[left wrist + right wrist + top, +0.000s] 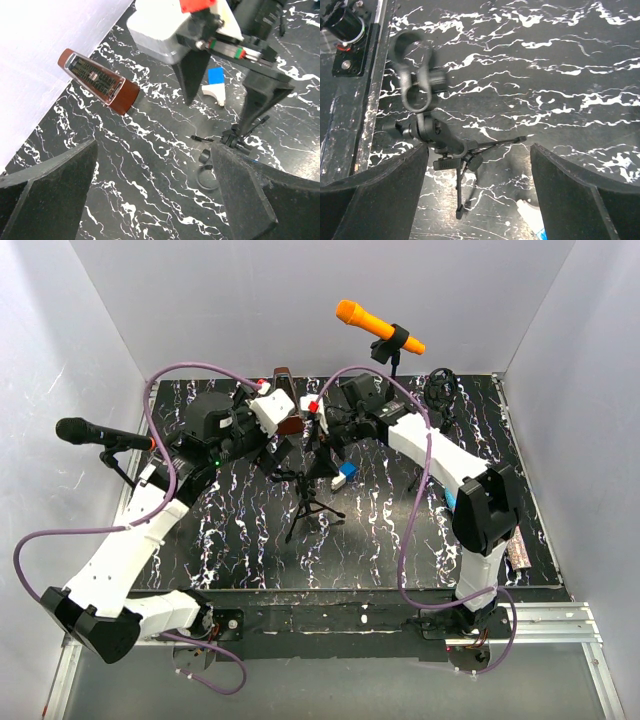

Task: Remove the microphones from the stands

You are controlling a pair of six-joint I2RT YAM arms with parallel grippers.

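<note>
An orange microphone [378,327] sits in a clip on a stand at the back wall. A black microphone [100,433] sits on a stand at the far left. A small black tripod stand [305,502] in the middle has an empty clip [415,75]. My left gripper [278,445] is open and empty just left of this stand; in the left wrist view [155,195] the tripod's head lies by its right finger. My right gripper [322,452] is open and empty above the stand; in the right wrist view [477,190] the tripod's head [427,131] lies by its left finger.
A brown metronome [97,80] lies near the back wall. A blue and white block [216,82] lies beside the middle stand. A stand with a round shock mount [438,390] is at the back right. White walls enclose three sides.
</note>
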